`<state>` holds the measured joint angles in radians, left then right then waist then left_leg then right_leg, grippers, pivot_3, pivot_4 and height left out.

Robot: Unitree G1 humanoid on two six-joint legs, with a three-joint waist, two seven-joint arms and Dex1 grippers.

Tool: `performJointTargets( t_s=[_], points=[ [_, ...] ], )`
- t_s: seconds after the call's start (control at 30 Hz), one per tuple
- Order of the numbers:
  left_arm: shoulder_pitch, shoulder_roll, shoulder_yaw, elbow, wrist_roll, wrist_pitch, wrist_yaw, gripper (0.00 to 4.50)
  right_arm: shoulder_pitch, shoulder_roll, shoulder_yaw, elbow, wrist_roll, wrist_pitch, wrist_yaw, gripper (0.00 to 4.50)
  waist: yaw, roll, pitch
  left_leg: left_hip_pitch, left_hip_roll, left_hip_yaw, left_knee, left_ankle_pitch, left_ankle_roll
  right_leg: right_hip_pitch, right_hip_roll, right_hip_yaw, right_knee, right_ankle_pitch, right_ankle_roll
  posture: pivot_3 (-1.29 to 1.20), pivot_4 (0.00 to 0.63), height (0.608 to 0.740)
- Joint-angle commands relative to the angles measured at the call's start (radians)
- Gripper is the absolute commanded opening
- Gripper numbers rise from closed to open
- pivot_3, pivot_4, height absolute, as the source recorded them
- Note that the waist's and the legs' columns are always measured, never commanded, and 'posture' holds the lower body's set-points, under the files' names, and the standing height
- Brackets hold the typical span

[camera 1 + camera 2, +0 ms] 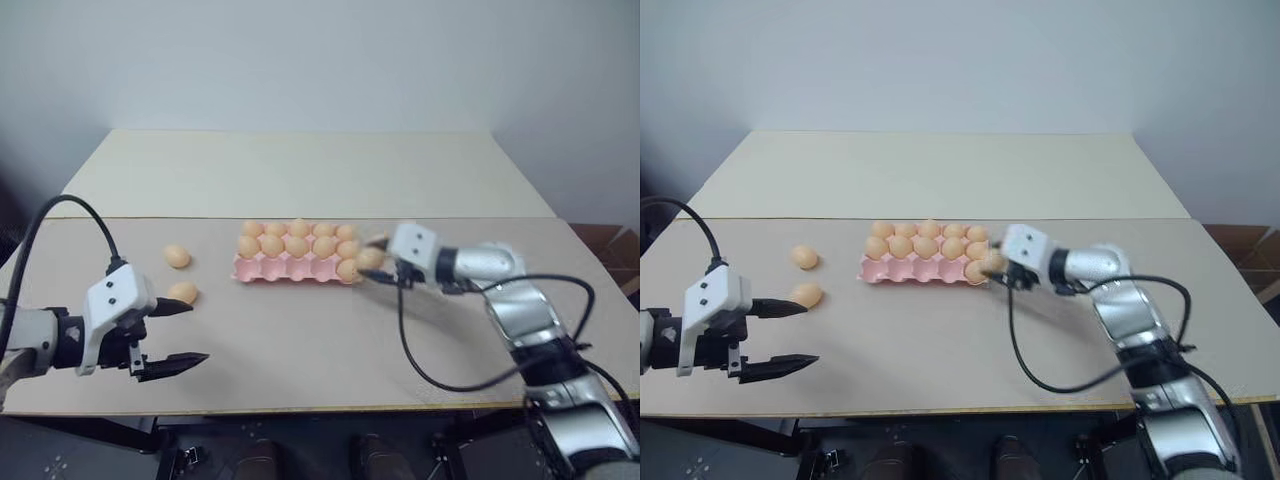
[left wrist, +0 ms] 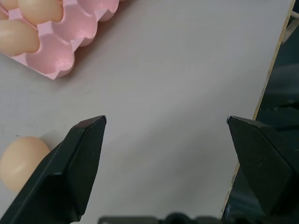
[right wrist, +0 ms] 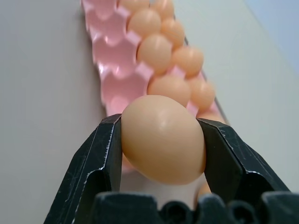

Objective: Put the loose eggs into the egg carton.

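The pale pink egg carton (image 1: 272, 270) lies mid-table, its two far rows filled with eggs and most near-row cups bare. My right gripper (image 1: 374, 262) is shut on an orange-tan egg (image 3: 162, 139) and holds it just off the carton's right end. In the right wrist view the carton (image 3: 117, 51) stretches away beyond the held egg. Two loose eggs (image 1: 177, 256) (image 1: 183, 292) rest on the table left of the carton. My left gripper (image 1: 185, 333) stands open just in front of the nearer egg (image 2: 21, 161), with nothing between its fingers.
The tan table's front edge (image 1: 300, 408) runs close below my left gripper. A seam (image 1: 150, 218) divides the near tabletop from the far one. A black cable (image 1: 420, 350) loops from the right wrist over the table.
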<state>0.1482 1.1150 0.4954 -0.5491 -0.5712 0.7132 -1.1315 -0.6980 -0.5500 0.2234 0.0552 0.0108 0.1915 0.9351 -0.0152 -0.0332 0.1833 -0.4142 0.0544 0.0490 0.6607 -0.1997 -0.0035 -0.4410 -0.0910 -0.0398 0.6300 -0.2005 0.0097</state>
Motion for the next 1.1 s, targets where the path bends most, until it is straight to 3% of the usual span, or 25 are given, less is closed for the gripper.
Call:
performJointTargets(
  t_s=[0.03, 0.3, 0.53, 0.8, 1.1],
  points=[
    [0.009, 0.000, 0.041, -0.017, 0.005, -0.013, 0.003, 4.50, -0.067, 0.068, 0.050, 0.102, -0.060, -0.073, -0.051, 2.39, 0.001, 0.000, 0.000, 0.000, 0.000, 0.000, 0.000, 0.000, 0.000, 0.000, 0.000, 0.000, 0.000, 0.000, 0.000, 0.00, 0.150, 0.740],
    [0.051, -0.009, 0.073, -0.038, 0.008, -0.008, 0.009, 4.50, -0.138, 0.161, 0.064, 0.271, -0.090, -0.161, -0.094, 2.39, 0.001, 0.000, 0.000, -0.002, -0.001, 0.001, 0.000, 0.000, 0.000, -0.001, -0.001, 0.000, -0.001, 0.003, 0.003, 0.00, 0.150, 0.740],
    [0.048, -0.012, 0.072, -0.042, 0.000, 0.003, 0.017, 4.50, -0.137, 0.178, 0.074, 0.292, -0.098, -0.215, -0.078, 4.48, 0.000, 0.000, 0.000, -0.001, 0.000, 0.001, 0.000, 0.000, 0.000, -0.001, 0.000, 0.000, 0.000, 0.002, 0.002, 0.00, 0.150, 0.740],
    [0.044, -0.016, 0.060, -0.044, 0.006, -0.008, 0.023, 4.50, -0.101, 0.127, 0.045, 0.197, -0.104, -0.174, -0.066, 4.48, 0.002, 0.001, 0.000, -0.001, 0.000, 0.001, 0.000, 0.000, 0.000, -0.001, 0.000, 0.000, 0.000, 0.002, 0.001, 0.00, 0.150, 0.740],
    [0.032, -0.026, 0.032, -0.033, 0.014, -0.033, 0.025, 4.50, 0.186, -0.167, -0.142, -0.203, 0.077, 0.031, 0.090, 4.48, 0.015, 0.000, 0.000, -0.002, -0.001, 0.001, -0.001, 0.000, 0.000, -0.001, -0.001, 0.000, -0.002, 0.001, 0.000, 0.00, 0.150, 0.740]
  ],
)
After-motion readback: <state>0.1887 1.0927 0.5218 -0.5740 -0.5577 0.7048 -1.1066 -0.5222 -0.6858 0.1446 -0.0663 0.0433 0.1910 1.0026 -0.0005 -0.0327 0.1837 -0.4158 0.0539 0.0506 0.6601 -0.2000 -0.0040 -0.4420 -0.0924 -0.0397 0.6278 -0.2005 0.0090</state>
